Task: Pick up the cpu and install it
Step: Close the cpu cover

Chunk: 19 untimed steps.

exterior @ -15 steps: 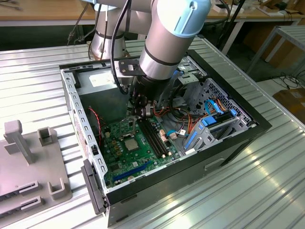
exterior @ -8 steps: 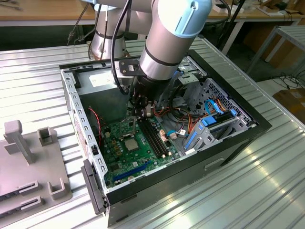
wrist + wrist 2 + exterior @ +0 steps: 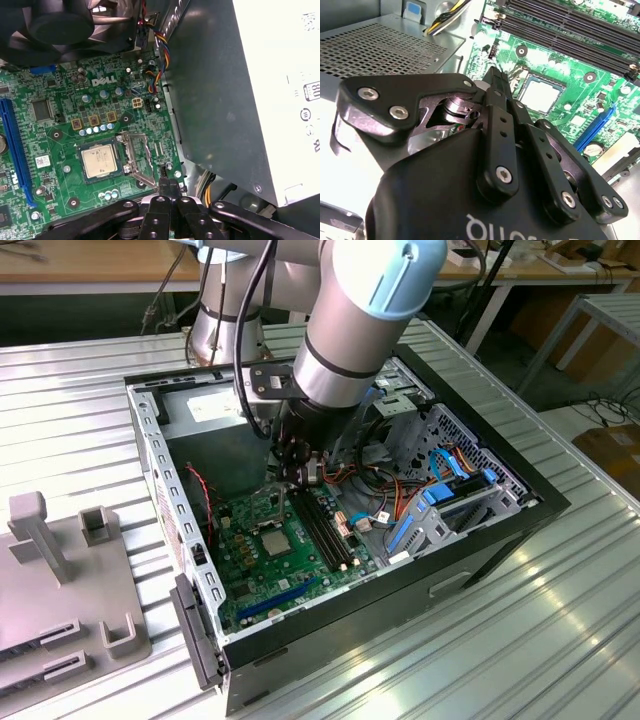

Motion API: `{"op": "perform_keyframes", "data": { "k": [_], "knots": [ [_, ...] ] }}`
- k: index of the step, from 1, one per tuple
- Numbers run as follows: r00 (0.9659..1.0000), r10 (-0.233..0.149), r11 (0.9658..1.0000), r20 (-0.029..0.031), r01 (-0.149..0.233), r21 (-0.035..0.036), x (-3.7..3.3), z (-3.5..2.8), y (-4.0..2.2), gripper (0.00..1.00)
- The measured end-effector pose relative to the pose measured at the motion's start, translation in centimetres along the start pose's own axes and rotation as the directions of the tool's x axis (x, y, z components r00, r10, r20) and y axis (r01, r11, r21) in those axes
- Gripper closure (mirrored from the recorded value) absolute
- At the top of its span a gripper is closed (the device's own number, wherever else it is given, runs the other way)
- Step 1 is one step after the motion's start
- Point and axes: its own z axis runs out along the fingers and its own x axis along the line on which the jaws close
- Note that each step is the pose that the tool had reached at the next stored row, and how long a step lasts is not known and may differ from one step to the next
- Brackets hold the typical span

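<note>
The cpu (image 3: 98,162) sits flat in its socket on the motherboard (image 3: 60,125), inside the open pc case (image 3: 480,540) lying on the slatted bench (image 3: 90,380). In the first wrist view the socket's metal retention frame (image 3: 137,160) is swung open just beside the chip, at about 3 o'clock from it. In the second wrist view the chip's silvery lid (image 3: 540,95) shows past the fingertips.

The pincer (image 3: 170,186) is pinched narrow, fingertips together w/ nothing between them, tips close to the board near the frame's free end, at approx 4–5 o'clock from the cpu in the first wrist view. In the exterior view it hangs (image 3: 296,472) under the arm's wrist (image 3: 345,350), over the board w/ the socket at about 6 o'clock from it. So the chip looks placed already; the frame isn't closed over it.

Handling, my read: the cpu is light, thin, rigid, w/ a smooth metal lid, so slippery for flat pads. Fragile underneath: the contact side and the socket pins won't tolerate scraping or tilt. Best hold is by two opposite edges of the substrate, kept level, no pressure on the lid centre. The frame is stiff sheet metal, springy at the hinge; the tips can push on its edge but could slide off.

Memory slots (image 3: 325,530) run alongside the socket, at its 3 o'clock in the exterior view.
</note>
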Motion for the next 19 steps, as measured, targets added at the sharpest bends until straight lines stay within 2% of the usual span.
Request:
{"op": "perform_keyframes", "data": {
  "k": [1,4,19],
  "knots": [
    [1.0000,0.000,1.0000,0.0032,0.000,-0.0008,0.01,0.00,0.00,0.89],
    [1.0000,-0.001,1.0000,0.0069,0.001,-0.0017,0.10,-0.01,-0.03,0.89],
    [1.0000,-0.001,1.0000,0.0071,0.001,-0.0017,0.67,-0.12,-0.15,0.89]
  ]
}}
